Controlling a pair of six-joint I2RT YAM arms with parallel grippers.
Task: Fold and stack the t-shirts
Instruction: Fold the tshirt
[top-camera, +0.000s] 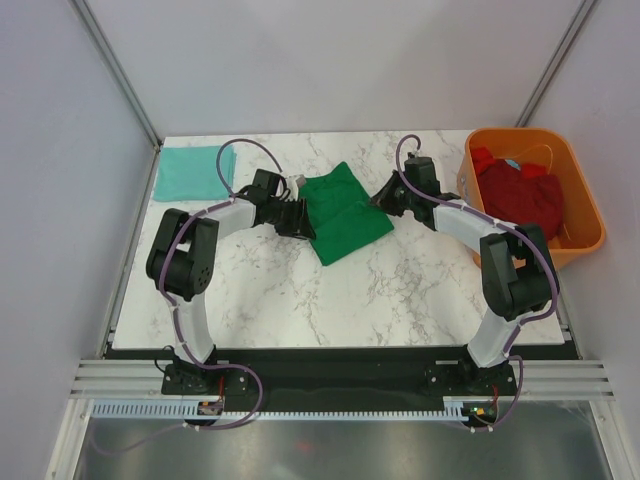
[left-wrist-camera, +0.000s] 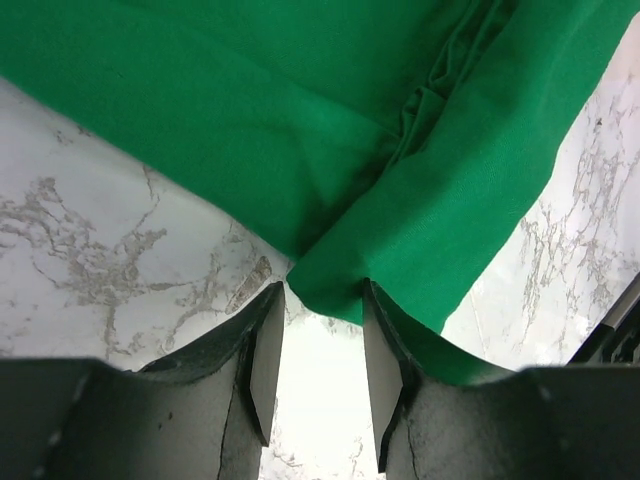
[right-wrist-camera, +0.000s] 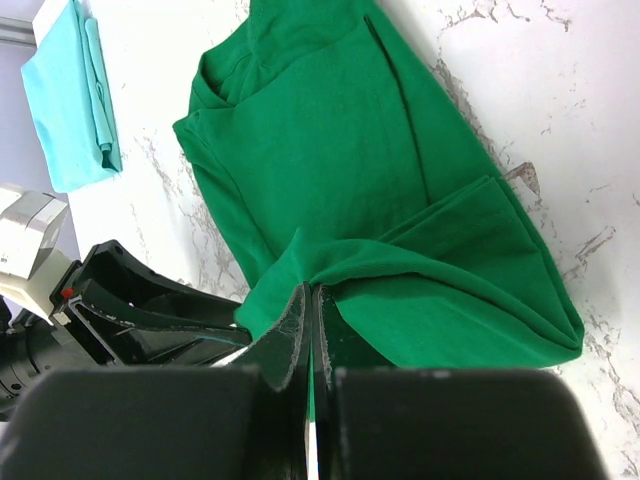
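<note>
A dark green t-shirt, partly folded, lies at the middle of the marble table. My left gripper is at its left edge. In the left wrist view the left gripper stands open, and a corner of the green shirt lies just at its fingertips without being pinched. My right gripper is at the shirt's right edge. It is shut on a lifted fold of the green shirt. A pale teal t-shirt lies folded at the back left.
An orange tub stands at the back right, holding dark red shirts. The right wrist view shows the teal shirt far off and the left arm's black gripper close to the fold.
</note>
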